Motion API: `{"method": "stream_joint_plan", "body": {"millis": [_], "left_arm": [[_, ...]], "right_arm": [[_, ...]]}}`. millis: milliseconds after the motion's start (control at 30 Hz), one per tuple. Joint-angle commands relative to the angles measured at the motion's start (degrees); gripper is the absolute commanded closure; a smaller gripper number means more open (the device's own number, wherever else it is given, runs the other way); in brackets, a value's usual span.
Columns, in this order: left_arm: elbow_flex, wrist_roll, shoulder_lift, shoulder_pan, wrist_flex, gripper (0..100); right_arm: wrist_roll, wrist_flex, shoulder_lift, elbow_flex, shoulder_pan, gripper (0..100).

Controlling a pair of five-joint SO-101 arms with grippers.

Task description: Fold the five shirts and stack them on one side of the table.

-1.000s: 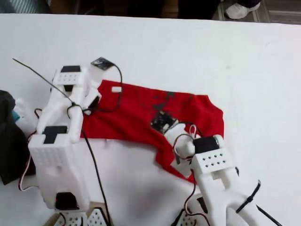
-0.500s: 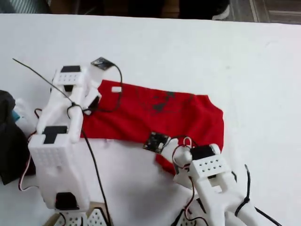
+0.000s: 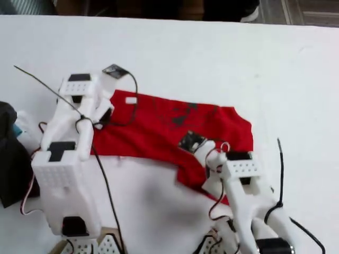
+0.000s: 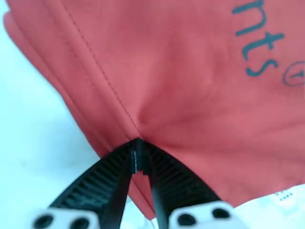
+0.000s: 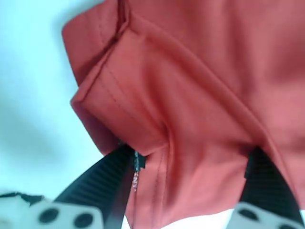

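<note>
Folding 1 red shirt [image 3: 159, 132], which lies on the white table [image 3: 222, 47] as a partly folded band. Left hand [image 4: 137, 157]: closed, pinching the shirt's edge at 1 end. Right hand [image 5: 193, 160]: spread wide over a doubled corner at the other end, gripping nothing. Judged early: this fold is unfinished, and stacking 5 shirts remains.

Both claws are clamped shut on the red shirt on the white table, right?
Not quite. The left gripper is clamped shut on the red shirt on the white table, but the right gripper is open, straddling a fold of the shirt. The right wrist view shows this.
</note>
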Motion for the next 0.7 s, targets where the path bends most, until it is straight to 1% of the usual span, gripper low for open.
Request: {"method": "stream_joint_plan", "body": {"millis": [0,67,267,367,433,500,567,667], "left_arm": [[0.4,0.53,0.53,-0.62,-1.41,98],[0.31,0.53,0.53,-0.62,-1.49,98],[0.22,0.53,0.53,-0.62,-1.49,98],[0.22,0.53,0.53,-0.62,-1.58,98],[0.22,0.44,0.53,-0.62,-1.58,98],[0.22,0.44,0.53,-0.62,-1.58,98],[0.22,0.53,0.53,-0.62,-1.58,98],[0.31,0.53,0.53,-0.62,-1.58,98]], "right_arm": [[0.44,4.44,0.13,-4.13,1.27,66.9],[0.62,7.87,-1.54,-5.45,1.27,66.9],[6.24,17.45,-11.12,-5.45,1.01,66.9],[7.12,20.18,-14.37,-4.22,-1.89,66.9],[6.86,18.95,-15.16,-1.85,-5.14,66.9],[5.54,15.52,-14.81,0.97,-7.34,66.7],[2.81,10.77,-14.02,3.52,-8.31,66.6],[1.67,6.46,-11.65,5.19,-9.19,66.6]]}}
